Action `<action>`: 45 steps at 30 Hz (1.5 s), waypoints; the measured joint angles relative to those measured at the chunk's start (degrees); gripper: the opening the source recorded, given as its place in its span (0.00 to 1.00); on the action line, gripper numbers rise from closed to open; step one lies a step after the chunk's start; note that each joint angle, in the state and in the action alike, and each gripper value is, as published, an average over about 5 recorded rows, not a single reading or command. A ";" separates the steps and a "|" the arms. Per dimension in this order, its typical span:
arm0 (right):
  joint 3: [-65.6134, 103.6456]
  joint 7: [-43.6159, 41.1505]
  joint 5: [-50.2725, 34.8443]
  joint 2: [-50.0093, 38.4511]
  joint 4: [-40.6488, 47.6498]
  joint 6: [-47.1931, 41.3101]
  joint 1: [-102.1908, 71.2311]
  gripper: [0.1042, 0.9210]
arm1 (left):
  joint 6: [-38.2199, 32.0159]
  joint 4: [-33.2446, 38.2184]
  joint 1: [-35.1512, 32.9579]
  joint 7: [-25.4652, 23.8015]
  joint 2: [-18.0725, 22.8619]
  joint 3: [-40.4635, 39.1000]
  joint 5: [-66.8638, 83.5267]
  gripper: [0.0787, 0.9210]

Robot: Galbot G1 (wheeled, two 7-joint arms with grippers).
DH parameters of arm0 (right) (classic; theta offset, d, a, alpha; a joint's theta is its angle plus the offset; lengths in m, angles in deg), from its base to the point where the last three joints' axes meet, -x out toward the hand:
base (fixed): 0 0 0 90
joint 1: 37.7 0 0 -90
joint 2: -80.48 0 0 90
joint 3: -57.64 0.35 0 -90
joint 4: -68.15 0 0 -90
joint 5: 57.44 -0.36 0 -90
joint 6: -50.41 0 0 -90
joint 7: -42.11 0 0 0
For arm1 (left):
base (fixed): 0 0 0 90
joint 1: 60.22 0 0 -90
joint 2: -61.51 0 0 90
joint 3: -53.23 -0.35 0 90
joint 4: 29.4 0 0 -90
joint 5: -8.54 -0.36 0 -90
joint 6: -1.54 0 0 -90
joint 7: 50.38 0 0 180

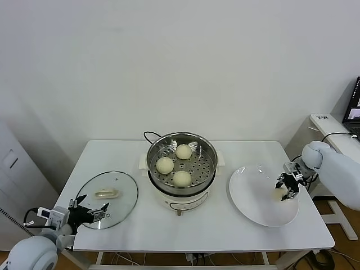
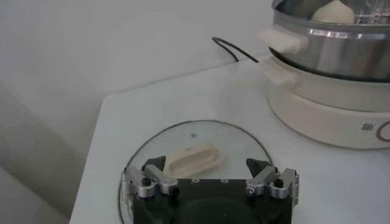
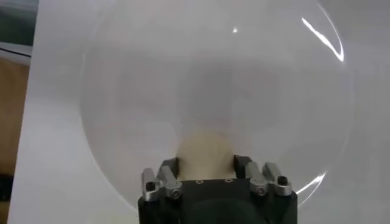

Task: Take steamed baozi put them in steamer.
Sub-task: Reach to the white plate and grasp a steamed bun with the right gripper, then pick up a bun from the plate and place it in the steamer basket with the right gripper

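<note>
While straddling the fourth pale round baozi (image 3: 204, 152) on the white round plate (image 1: 247, 188), right claw (image 1: 287, 187) parted, bun not clenched. Three more buns (image 1: 174, 165) inside shiny steel steamer basket (image 1: 209, 147) mid-counter (image 1: 225, 228). Left claw (image 2: 210, 176) spread, empty, above flat glass lid (image 1: 125, 205).

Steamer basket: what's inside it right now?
Three baozi sit on the perforated floor of the steamer. The fourth baozi is on the white plate, between the right pincer fingers. Nothing below the floor shows.
</note>
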State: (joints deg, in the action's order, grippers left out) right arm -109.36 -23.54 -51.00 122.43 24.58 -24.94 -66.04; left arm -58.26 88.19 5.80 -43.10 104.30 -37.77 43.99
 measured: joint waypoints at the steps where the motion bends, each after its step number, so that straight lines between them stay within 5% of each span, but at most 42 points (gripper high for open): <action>1: -0.41 -0.13 -0.51 -0.26 -0.37 -0.31 0.39 0.37 | 0.02 0.03 -0.05 0.01 0.00 0.05 0.00 0.88; 13: -19.07 -0.90 -19.31 -1.59 -10.61 -9.02 18.36 0.35 | 0.14 0.20 -0.55 0.08 -0.21 0.78 -0.01 0.88; 26: -39.09 0.21 -42.92 8.39 -15.68 -20.71 39.10 0.36 | 0.17 0.33 -0.15 0.03 -0.53 0.03 -0.19 0.88; 45: -44.24 6.79 -55.24 22.02 -17.99 -31.85 42.07 0.36 | 0.18 0.03 0.57 -0.16 -0.36 -0.44 -0.14 0.88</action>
State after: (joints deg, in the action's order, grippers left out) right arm -153.60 -16.74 -106.24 144.46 6.58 -56.78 -23.97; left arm -58.09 88.22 6.37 -43.27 103.94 -38.21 43.86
